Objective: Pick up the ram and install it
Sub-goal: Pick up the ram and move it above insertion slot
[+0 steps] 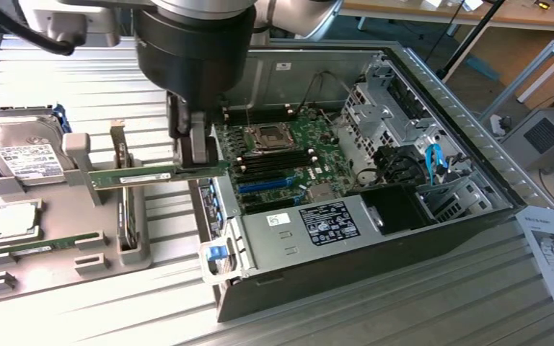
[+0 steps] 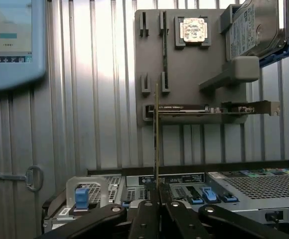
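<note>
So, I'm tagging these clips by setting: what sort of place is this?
Probably a robotics lab bench set up for computer assembly: an open PC case with its motherboard exposed, a grey parts tray holding a hard drive, and work desks behind.

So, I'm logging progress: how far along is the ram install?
Done: ram is up off the tray. In hand: pincer shut on it, at the case edge. Left: it is not yet in the black slots.
</note>
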Robot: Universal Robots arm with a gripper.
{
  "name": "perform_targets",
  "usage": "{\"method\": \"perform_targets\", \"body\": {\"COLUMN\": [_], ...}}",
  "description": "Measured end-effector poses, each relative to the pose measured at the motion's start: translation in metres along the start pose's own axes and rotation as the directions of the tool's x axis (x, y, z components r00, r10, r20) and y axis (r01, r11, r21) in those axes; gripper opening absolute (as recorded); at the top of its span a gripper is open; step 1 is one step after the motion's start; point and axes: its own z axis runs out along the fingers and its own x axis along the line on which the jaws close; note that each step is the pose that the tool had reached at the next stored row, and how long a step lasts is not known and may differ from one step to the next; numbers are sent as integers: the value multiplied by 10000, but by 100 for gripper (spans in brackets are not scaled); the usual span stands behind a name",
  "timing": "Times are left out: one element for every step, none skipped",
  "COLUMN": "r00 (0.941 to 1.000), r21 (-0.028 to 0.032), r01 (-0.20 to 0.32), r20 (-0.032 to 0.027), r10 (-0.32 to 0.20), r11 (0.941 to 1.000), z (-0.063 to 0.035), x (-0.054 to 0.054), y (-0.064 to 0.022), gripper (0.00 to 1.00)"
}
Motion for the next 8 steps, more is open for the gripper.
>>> {"method": "perform_targets", "body": {"r00": [10000,10000,10000,10000,10000,10000,10000,10000], "r21": [0,-1,-3,-4,-4,-6,-5,-7], "r01": [0,0,0,0,0,0,0,-1], "r20": [1,1,1,0,0,0,1,0], "r10": [0,0,0,0,0,0,0,1], "r11": [10000,10000,10000,10000,10000,10000,10000,10000], "z": [-1,-2,-4,-5,-6,-7,-7,-9], "x": [-1,-3,-6,-7,-9,-10,-11,-13], "y": [-30,-76,-149,-185,-218,-242,-271,-317], "gripper": [12,12,12,12,12,12,12,12]}}
